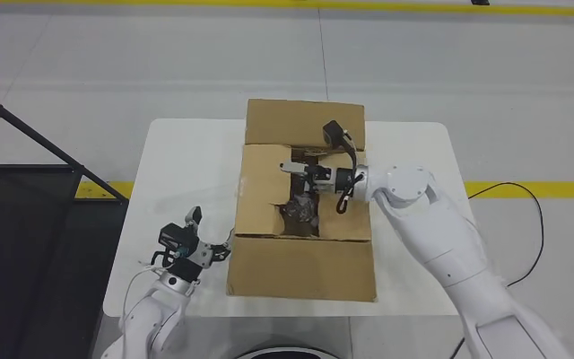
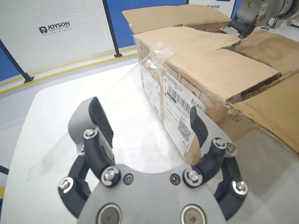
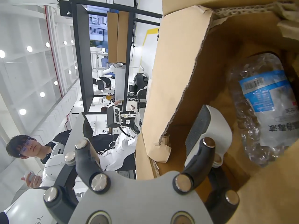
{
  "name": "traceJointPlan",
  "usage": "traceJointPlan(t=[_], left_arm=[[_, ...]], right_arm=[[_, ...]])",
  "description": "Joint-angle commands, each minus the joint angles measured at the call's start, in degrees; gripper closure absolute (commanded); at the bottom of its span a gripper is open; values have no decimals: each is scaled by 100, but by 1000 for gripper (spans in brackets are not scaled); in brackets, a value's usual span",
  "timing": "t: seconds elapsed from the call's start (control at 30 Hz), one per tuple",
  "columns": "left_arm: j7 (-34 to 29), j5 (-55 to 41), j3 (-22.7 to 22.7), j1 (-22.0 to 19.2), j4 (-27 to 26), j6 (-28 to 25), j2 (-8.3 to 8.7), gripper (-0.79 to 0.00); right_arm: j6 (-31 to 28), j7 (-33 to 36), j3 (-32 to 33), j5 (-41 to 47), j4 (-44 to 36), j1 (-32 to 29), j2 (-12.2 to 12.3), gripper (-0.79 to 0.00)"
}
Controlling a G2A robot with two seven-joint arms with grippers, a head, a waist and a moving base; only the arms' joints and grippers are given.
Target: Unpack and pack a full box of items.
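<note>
Left jaws spread over table; right jaws spread astride box flap; grey floor.

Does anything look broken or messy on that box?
Yes. The box has a flap with a ragged, torn edge, clear tape peeling loose at one corner, and a crumpled plastic bottle inside.

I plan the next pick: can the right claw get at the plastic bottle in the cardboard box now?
Probably not yet: the open right claw straddles a box flap; the plastic bottle lies beyond it.
</note>
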Motion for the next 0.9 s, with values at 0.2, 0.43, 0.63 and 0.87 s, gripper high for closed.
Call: traceJointPlan(t=[0.2, 0.43, 0.63, 0.87], left_arm=[[32, 60, 47, 36, -33, -4, 0, -785], [146, -74, -169, 150, -59, 108, 10, -785], [303, -336, -561, 315, -82, 193, 28, -785], [562, -762, -1098, 592, -75, 288, 39, -785]], right_arm=[[-206, 40, -173, 272, 268, 132, -169, -785], [-503, 184, -40, 716, 273, 124, -235, -785], [-612, -29, -67, 856, 8, 150, -331, -785], [-702, -505, -449, 923, 12, 433, -607, -785]])
